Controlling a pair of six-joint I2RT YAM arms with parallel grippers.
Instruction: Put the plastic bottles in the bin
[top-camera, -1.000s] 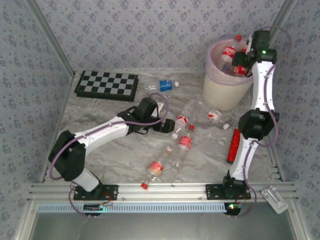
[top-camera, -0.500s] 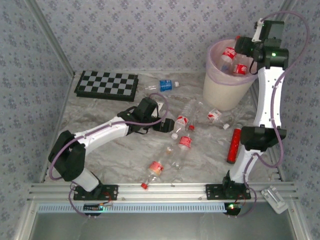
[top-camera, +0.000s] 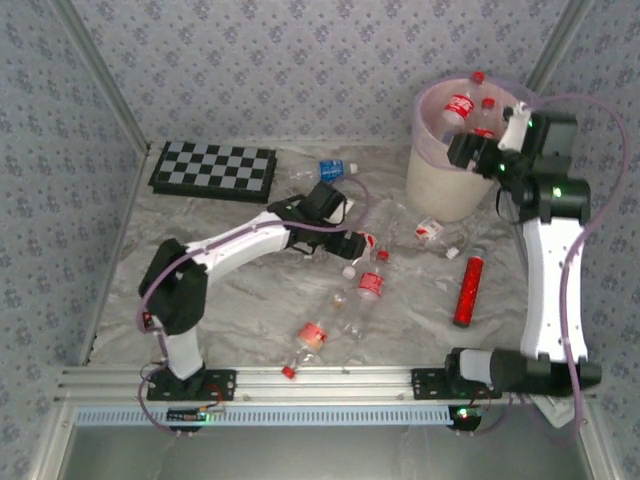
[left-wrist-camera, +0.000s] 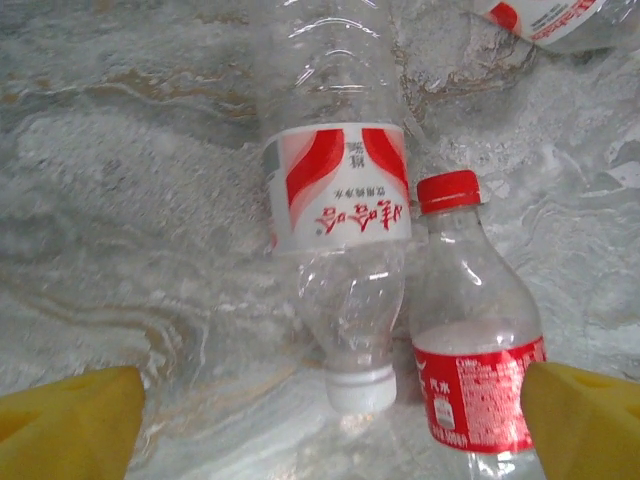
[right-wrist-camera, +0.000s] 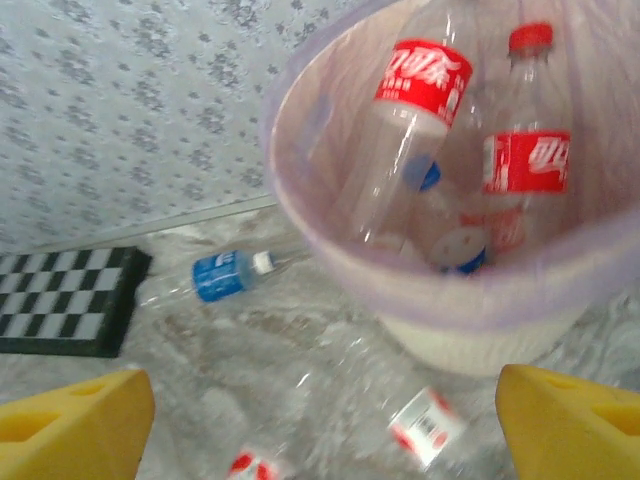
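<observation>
Left fingers (left-wrist-camera: 70, 420) wide, white-capped bottle (left-wrist-camera: 338, 195) ahead, bin (right-wrist-camera: 480, 338) loaded

Bottle (left-wrist-camera: 335, 190) label — red Chinese characters, upside down, unreadable.

grey marbled table (top-camera: 240, 300), checkerboard (top-camera: 213, 170) far left, bin (top-camera: 450, 185) far right, plastic bottles (top-camera: 370, 284) scattered between, red tube (top-camera: 468, 290)

Left arm (top-camera: 240, 240): stretched low, elbow behind the left pincer (top-camera: 352, 245), jaws spread wide. Right arm (top-camera: 545, 270): reared tall, wrist behind the right pincer (top-camera: 460, 152), jaws spread wide.
</observation>
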